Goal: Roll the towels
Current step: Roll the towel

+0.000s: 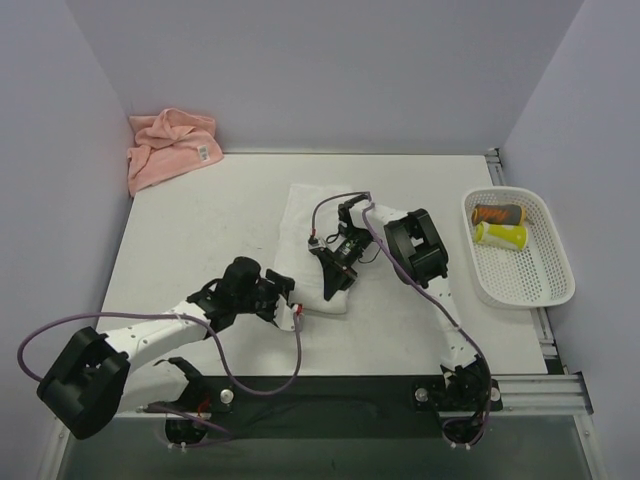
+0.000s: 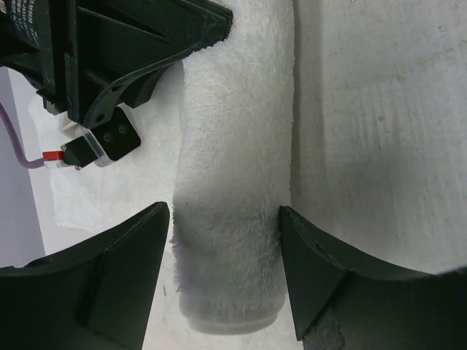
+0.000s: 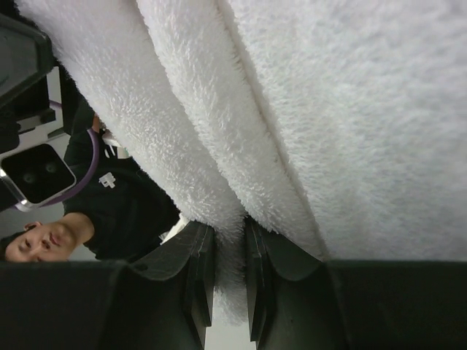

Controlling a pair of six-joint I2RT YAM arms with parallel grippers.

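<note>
Towels are seen in two places on the table (image 1: 200, 230). At the far left corner, against the wall, the pink towel (image 1: 170, 150) is left in a crumpled heap with its white tag (image 1: 203, 153) on the right side; no long axis can be made out in it.

Nearer the middle, the left gripper (image 1: 287, 303) is held low at the near left end of the white towel (image 1: 318, 215). This towel is spread flat with its long axis running from the arms toward the back wall. Its near end is wound into a roll (image 2: 233, 168), which lies crosswise to the flat part, pointing roughly left to right.

In the left wrist view the roll is seen running straight away from the camera. Its end is straddled by the left gripper's fingers (image 2: 109, 284), which are spread wide, one on each side. Nothing is gripped by them.

Further along the roll, the right gripper (image 1: 335, 272) is pointed down onto the cloth. Its fingers (image 3: 195, 281) are closed almost together, and a thin fold of the white towel is pinched between them.

At the right edge of the table a white mesh basket (image 1: 545, 290) is placed. An orange and dark cylinder (image 1: 498, 214) and a yellow cylinder (image 1: 500, 235) are laid on their sides in its far end.
</note>
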